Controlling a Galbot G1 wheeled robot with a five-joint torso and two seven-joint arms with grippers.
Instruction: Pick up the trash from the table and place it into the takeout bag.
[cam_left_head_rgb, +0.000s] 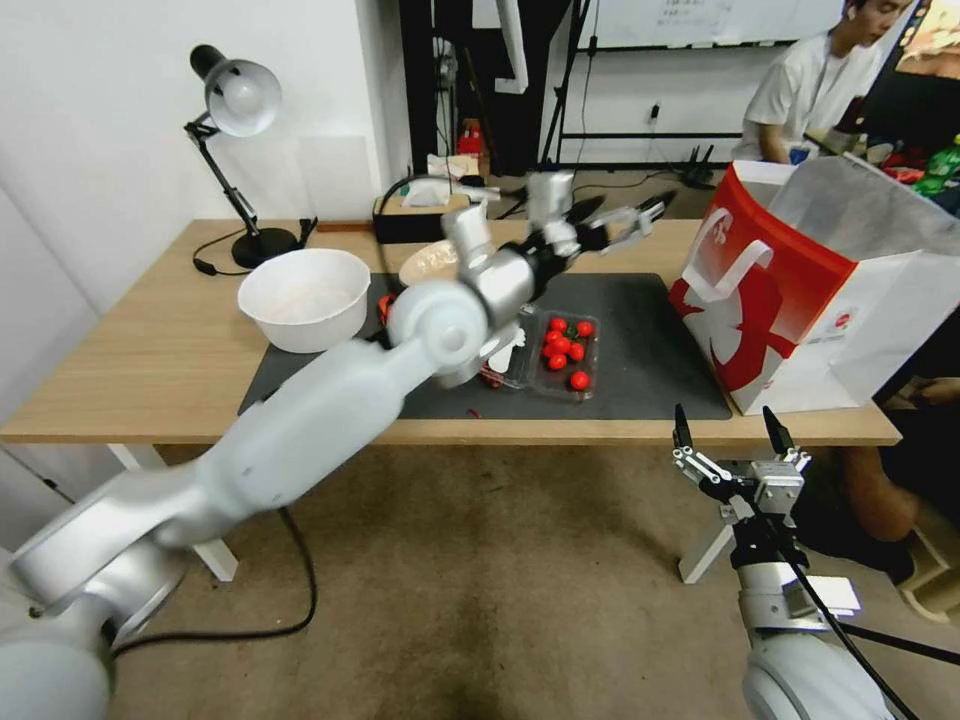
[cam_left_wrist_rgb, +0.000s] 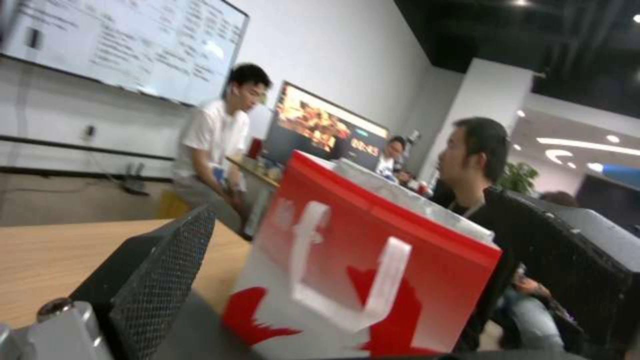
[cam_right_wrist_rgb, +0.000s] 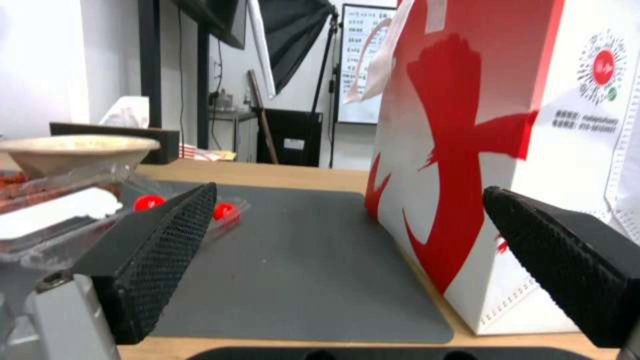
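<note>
The takeout bag (cam_left_head_rgb: 800, 290), white with a red face and a white handle, stands open on the right end of the table (cam_left_head_rgb: 150, 350). My left arm reaches over the dark mat (cam_left_head_rgb: 650, 350), and my left gripper (cam_left_head_rgb: 618, 218) hovers open and empty just left of the bag's top edge. The left wrist view faces the bag (cam_left_wrist_rgb: 360, 280) past both fingertips (cam_left_wrist_rgb: 160, 265). A beige shallow bowl (cam_left_head_rgb: 428, 262) sits behind my left forearm and also appears as the bowl (cam_right_wrist_rgb: 73, 150) in the right wrist view. My right gripper (cam_left_head_rgb: 728, 432) waits open in front of the table's front edge, facing the bag (cam_right_wrist_rgb: 467, 150).
A clear clamshell of cherry tomatoes (cam_left_head_rgb: 565, 350) lies mid-mat. A large white bowl (cam_left_head_rgb: 305, 298) stands at the mat's left end, a desk lamp (cam_left_head_rgb: 240, 150) at the back left, a dark tissue box (cam_left_head_rgb: 420, 215) at the back. A seated person is right of the bag.
</note>
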